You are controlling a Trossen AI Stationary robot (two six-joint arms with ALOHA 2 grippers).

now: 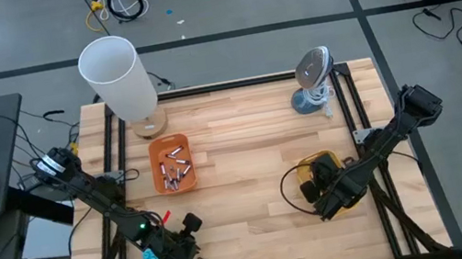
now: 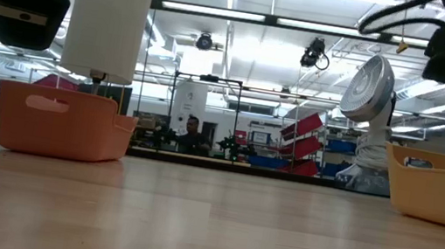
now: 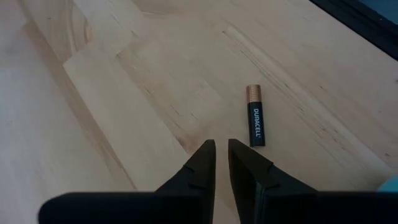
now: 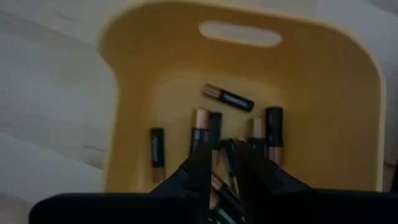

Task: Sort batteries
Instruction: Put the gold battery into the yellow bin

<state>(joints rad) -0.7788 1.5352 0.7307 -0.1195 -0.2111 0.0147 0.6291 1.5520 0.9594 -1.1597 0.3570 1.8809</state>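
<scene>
Several batteries point(image 4: 214, 127) are already gathered in the yellow tray point(image 4: 311, 74) beneath the slightly spread, empty right pincer point(image 4: 221, 163). One battery point(image 3: 255, 116) lies on the worktop point(image 3: 124, 93) just ahead of the nearly closed, empty left pincer point(image 3: 221, 152); more are left in the orange tray point(image 1: 153, 146).

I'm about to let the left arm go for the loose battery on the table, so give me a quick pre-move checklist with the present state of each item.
1. Target in sight: Duracell battery lies alone on the bare wooden table: ok.
2. Left gripper empty, fingers a narrow gap apart: ok.
3. Alignment: battery sits off to one side of the fingers, not between them: not ok.
4. Right gripper over the yellow tray, away from the left arm: ok.
5. Right gripper holding a battery: no.
6. Orange tray with batteries inside, unobstructed: ok.
</scene>
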